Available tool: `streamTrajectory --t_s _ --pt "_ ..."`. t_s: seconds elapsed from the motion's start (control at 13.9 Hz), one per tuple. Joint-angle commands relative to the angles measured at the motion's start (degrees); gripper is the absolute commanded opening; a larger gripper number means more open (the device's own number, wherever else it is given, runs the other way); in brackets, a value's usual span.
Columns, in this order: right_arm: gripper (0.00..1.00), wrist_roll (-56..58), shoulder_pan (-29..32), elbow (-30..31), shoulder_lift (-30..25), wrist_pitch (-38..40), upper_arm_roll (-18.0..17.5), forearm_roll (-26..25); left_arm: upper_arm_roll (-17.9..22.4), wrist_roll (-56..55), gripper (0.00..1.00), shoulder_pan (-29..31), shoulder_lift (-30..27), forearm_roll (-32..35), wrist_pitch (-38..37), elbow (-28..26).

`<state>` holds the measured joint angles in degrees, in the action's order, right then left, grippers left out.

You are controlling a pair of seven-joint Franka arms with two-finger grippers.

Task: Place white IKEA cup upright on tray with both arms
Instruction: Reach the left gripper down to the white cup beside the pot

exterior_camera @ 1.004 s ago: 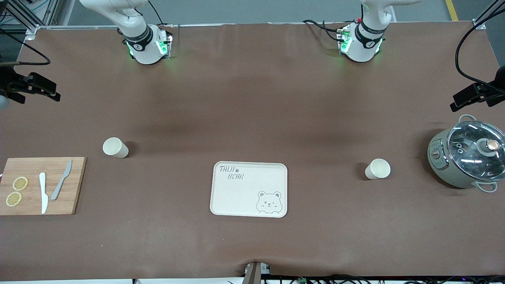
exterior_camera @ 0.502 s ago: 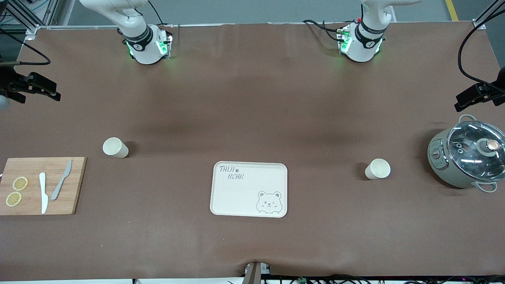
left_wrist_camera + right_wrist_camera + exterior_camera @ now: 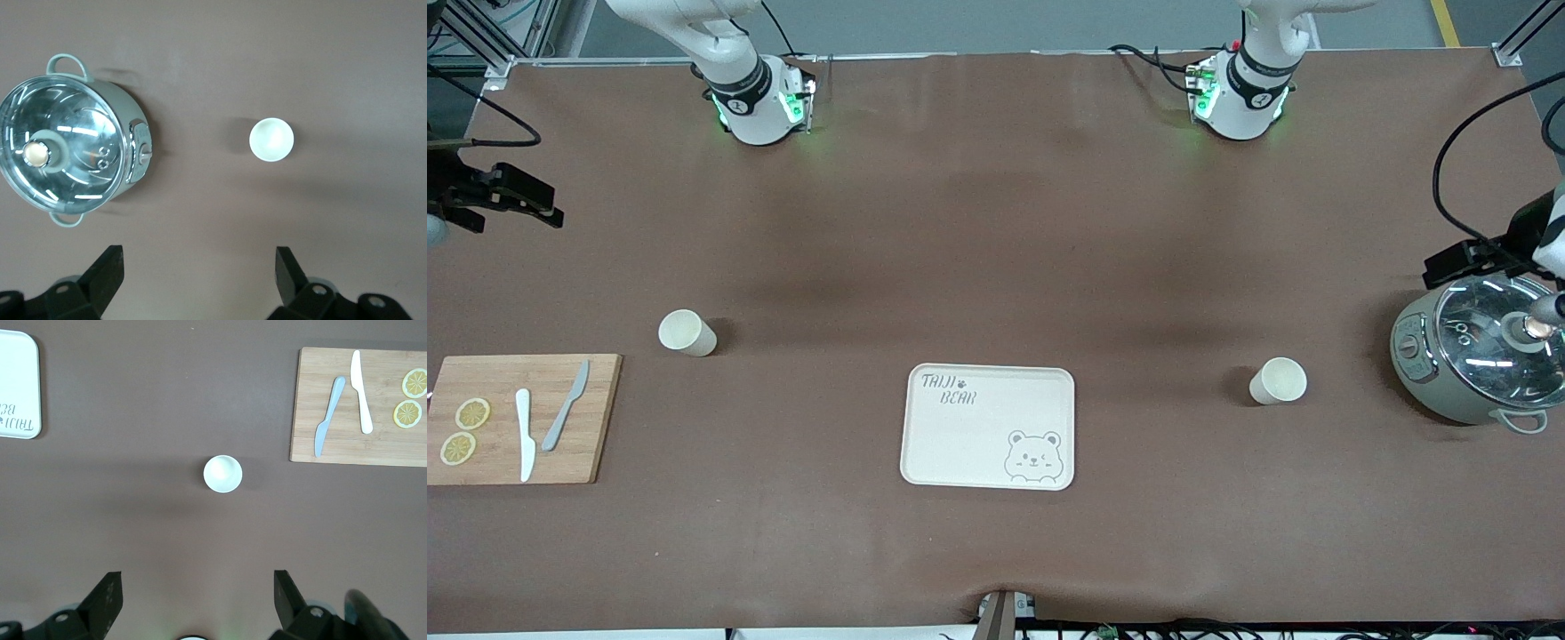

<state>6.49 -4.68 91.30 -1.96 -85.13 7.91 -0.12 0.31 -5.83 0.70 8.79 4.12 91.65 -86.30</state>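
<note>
Two smooth white round cups stand upright on the matte brown table: one (image 3: pixel 1279 381) beside the glass-lidded grey pot (image 3: pixel 1480 356), one (image 3: pixel 687 332) near the wooden cutting board (image 3: pixel 520 418). Flat cream rounded-corner tray (image 3: pixel 989 427) sits between them, bare. Left gripper (image 3: pixel 197 277) and right gripper (image 3: pixel 195 597) both hang spread wide, each above its own cup.

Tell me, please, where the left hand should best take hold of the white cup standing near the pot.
Grip the cup at its open rim, coming straight down from above. It stands upright, mouth up, clear of the pot, and the left hand is open above the table, so one finger could likely go inside and one outside.
</note>
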Motion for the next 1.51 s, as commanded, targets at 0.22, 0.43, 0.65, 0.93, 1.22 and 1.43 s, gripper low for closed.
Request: streamTrajectory --t_s 0.22,0.43,0.65,0.93,1.22,1.43 --pt "1.0 -0.4 0.6 -0.3 0.0 0.3 -0.3 0.9 0.0 -0.2 1.0 -0.2 5.5 -0.2 3.4 0.8" --pt "1.0 -0.4 0.6 -0.2 0.0 0.3 -0.3 0.9 0.0 -0.4 1.0 -0.2 6.8 -0.2 4.2 0.7" --pt "1.0 -0.4 0.6 -0.2 0.0 0.4 -0.3 0.9 0.0 -1.1 1.0 -0.7 10.6 -0.2 7.7 0.7" --pt "1.0 -0.4 0.6 -0.2 0.0 0.4 -0.3 0.9 -0.1 -3.3 1.0 -2.5 16.0 -0.1 10.9 0.3" --pt "1.0 -0.4 0.7 -0.7 0.0 0.1 -0.3 0.9 0.0 -4.4 1.0 -2.5 20.6 0.4 17.8 -4.5" --pt "1.0 -0.4 0.8 -0.7 0.0 0.0 -0.3 0.9 -0.1 -4.4 0.99 -2.2 21.1 0.2 20.1 -7.2"
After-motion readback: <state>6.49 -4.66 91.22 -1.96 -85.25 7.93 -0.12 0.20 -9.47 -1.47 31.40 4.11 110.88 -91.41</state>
